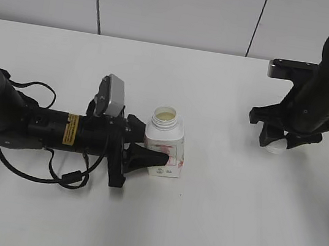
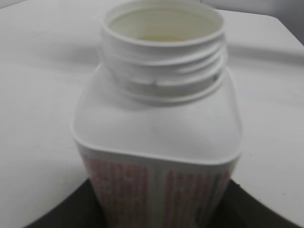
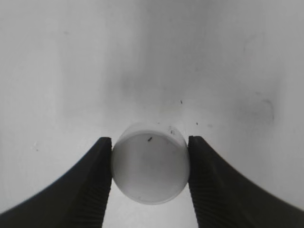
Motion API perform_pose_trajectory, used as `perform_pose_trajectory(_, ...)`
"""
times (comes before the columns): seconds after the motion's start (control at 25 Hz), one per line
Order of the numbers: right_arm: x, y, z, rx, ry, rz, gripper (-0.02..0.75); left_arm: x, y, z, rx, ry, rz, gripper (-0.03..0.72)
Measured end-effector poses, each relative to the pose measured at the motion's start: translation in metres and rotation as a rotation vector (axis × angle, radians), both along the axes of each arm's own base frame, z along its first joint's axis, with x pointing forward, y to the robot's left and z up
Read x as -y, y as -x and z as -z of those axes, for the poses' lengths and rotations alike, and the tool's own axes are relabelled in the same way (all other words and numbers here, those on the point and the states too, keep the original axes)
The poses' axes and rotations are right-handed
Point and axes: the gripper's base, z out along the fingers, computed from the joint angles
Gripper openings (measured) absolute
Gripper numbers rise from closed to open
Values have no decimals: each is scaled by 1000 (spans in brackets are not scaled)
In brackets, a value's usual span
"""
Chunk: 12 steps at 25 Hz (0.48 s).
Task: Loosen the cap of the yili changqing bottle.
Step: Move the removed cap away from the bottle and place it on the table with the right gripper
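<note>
The yili changqing bottle stands upright on the white table, a squarish white bottle with a red-printed label. Its threaded neck is open, with no cap on it, as the left wrist view shows close up. My left gripper is shut on the bottle's lower body from the left. The cap, a small round white disc, sits between the fingers of my right gripper, which is shut on it just above the table. In the exterior view the cap shows at the right, far from the bottle, under my right gripper.
The white table reaches to a pale panelled wall at the back. The left arm lies low along the table with loose black cables beside it. The right arm stands at the far right.
</note>
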Motion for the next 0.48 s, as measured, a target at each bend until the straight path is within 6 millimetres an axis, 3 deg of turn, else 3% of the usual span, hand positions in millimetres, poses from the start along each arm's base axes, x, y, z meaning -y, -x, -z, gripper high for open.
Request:
perform_pose_trajectory(0.24,-2,-9,3,109,-36,32,388,0,0,0,0,0,0,330)
perform_pose_trajectory(0.48,-2,-10,23,75,-34,60,388,0,0,0,0,0,1,330)
